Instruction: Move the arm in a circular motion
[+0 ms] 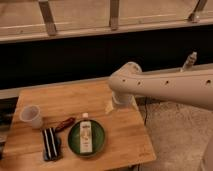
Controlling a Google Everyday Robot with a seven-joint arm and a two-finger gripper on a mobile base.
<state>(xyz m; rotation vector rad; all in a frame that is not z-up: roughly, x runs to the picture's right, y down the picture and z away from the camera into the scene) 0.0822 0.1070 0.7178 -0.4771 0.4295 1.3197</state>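
Note:
My arm is a large cream-white tube with small dark screw holes. It reaches in from the right edge, and its rounded elbow sits above the right back part of the wooden table. Below the elbow the short end section points down, with my gripper well above the tabletop near the table's right side. It holds nothing that I can see.
On the table are a clear plastic cup at the left, a black flat object, a reddish-brown item, and a green plate with a white bottle lying on it. A dark wall and a metal railing run behind. Speckled floor lies to the right.

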